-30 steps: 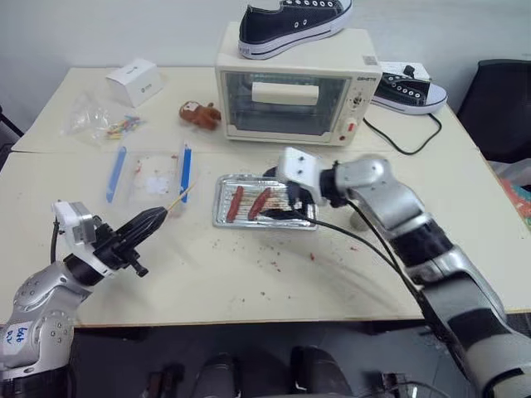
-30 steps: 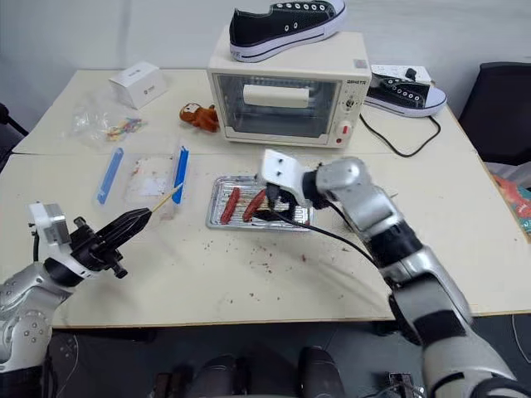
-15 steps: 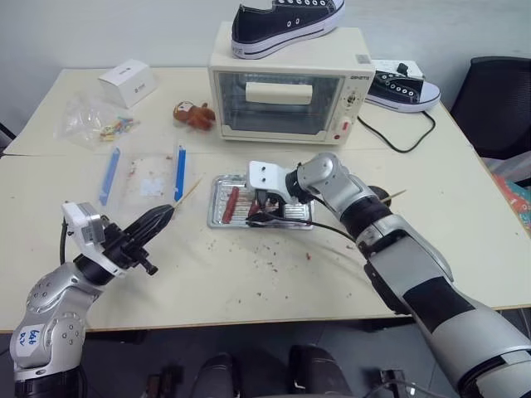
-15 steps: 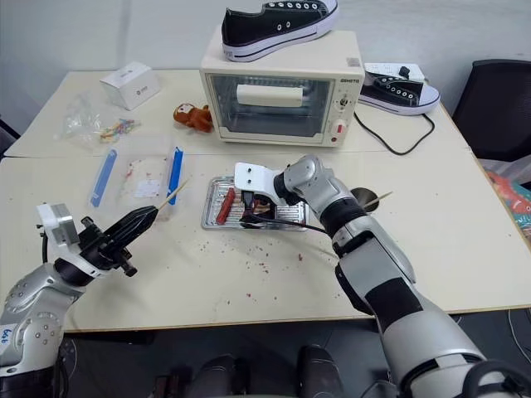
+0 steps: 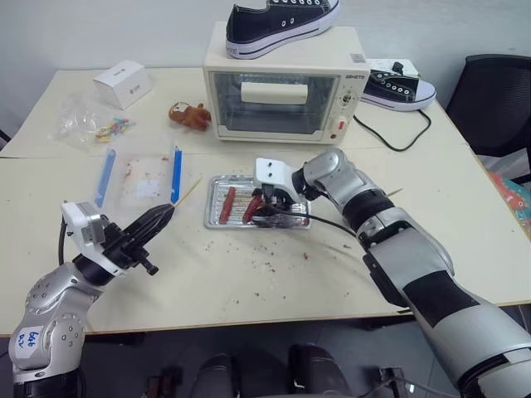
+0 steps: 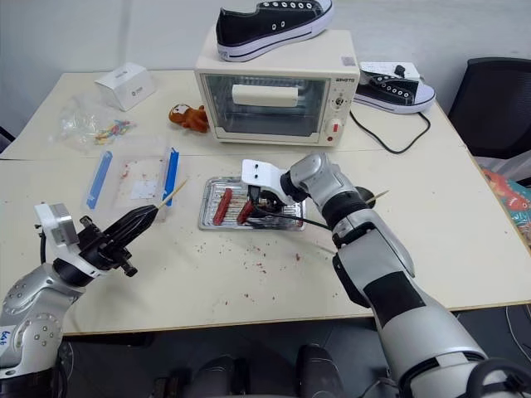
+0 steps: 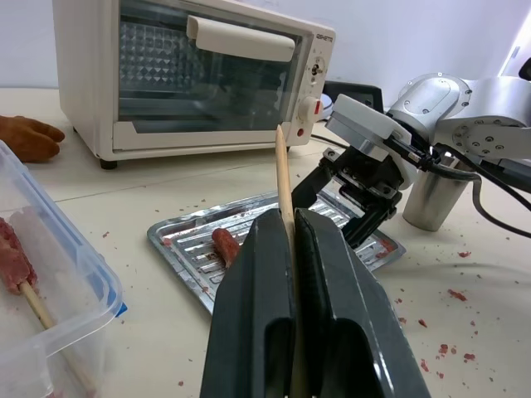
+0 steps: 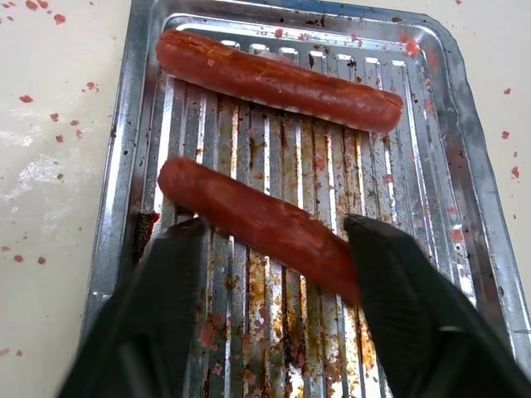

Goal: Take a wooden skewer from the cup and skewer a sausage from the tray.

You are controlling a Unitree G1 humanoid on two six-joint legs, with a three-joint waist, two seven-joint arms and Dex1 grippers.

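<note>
My cream worktop (image 5: pixel 249 282) is speckled with red crumbs, with a toaster oven (image 5: pixel 282 91) at the back. The ribbed, grease-stained tray (image 8: pixel 133 149) lies mid-worktop holding two reddish-brown sausages. My right hand (image 8: pixel 265 274) straddles the nearer sausage (image 8: pixel 257 224), fingers not yet clamped. My left hand (image 7: pixel 292 274) is clenched on the wooden skewer (image 7: pixel 283 178).

The left gripper (image 7: pixel 292 249), two black fingers pressed together, clamps a thin pale wooden skewer (image 7: pixel 283 178) pointing upward. Beyond lie a shallow ribbed silver tray (image 7: pixel 187 242) with a reddish-brown sausage (image 7: pixel 224 243), the right gripper (image 7: pixel 353 211), a cream toaster oven (image 7: pixel 182 79) and a grey metallic cup (image 7: pixel 433 192).
</note>
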